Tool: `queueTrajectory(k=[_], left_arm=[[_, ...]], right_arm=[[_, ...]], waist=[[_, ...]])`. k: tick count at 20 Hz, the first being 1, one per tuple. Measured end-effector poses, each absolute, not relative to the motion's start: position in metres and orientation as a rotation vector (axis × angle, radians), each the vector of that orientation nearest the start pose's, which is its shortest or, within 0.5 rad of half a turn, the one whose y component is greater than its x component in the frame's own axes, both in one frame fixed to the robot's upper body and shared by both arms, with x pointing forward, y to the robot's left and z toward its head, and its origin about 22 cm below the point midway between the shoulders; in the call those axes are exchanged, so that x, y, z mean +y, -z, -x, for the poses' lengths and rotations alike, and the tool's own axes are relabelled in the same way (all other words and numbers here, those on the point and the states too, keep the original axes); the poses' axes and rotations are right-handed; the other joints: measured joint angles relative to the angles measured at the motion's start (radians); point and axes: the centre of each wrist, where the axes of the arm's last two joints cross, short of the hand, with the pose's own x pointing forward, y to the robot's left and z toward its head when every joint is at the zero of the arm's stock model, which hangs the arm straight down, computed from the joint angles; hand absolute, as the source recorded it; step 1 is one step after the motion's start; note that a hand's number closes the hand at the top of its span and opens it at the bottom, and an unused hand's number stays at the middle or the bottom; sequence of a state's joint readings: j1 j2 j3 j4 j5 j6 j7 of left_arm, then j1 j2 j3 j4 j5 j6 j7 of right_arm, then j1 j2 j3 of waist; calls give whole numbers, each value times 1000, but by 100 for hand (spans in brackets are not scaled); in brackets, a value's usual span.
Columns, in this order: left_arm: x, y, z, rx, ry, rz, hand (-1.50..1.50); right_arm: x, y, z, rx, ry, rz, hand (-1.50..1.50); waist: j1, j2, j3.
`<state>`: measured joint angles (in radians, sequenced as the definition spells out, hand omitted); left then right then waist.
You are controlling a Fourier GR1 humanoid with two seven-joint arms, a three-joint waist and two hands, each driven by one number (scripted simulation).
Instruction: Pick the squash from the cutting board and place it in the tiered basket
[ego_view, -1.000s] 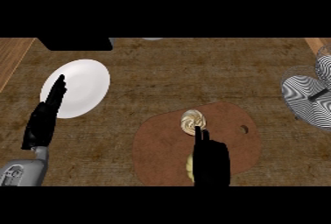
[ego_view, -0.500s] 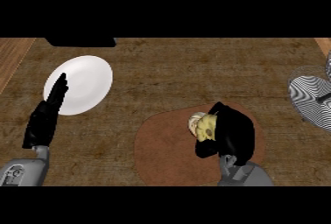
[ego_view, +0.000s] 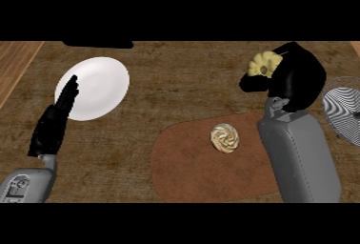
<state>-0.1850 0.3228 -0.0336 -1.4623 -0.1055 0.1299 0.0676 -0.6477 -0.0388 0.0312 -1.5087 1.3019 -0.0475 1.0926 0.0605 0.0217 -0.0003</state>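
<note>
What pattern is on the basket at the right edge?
The basket carries black-and-white wavy stripes, zebra-like, seen in the head view, just beyond the right hand.

I see open counter (ego_view: 183, 90) between my hands; the basket (ego_view: 345, 107) crowds the right edge beside my right hand (ego_view: 295, 76).

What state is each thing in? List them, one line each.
squash: held in the right hand, off the cutting board, not yet in the basket
right hand: shut on the squash, beside the tiered basket
left hand: open, fingers straight, resting at the plate's edge
cutting board: flat on the counter, bears one round swirled item
round swirled item: lying on the board, untouched
tiered basket: at the right edge, squash not in it
plate: bare
</note>
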Motion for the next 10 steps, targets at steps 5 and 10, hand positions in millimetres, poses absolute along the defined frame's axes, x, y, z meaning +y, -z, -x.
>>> queueTrajectory(k=[5,10], left_arm=[[283,-38,-289,-1566,275,-400,0],[286,-32,-287,-1554,256,-413,0]], right_arm=[[-157,-213,-383,-1106,-57,1511,150],[-165,-250,-411,-1045,-43,1625,150]], waist=[[-7,-4,-1],[-24,-12,-1]])
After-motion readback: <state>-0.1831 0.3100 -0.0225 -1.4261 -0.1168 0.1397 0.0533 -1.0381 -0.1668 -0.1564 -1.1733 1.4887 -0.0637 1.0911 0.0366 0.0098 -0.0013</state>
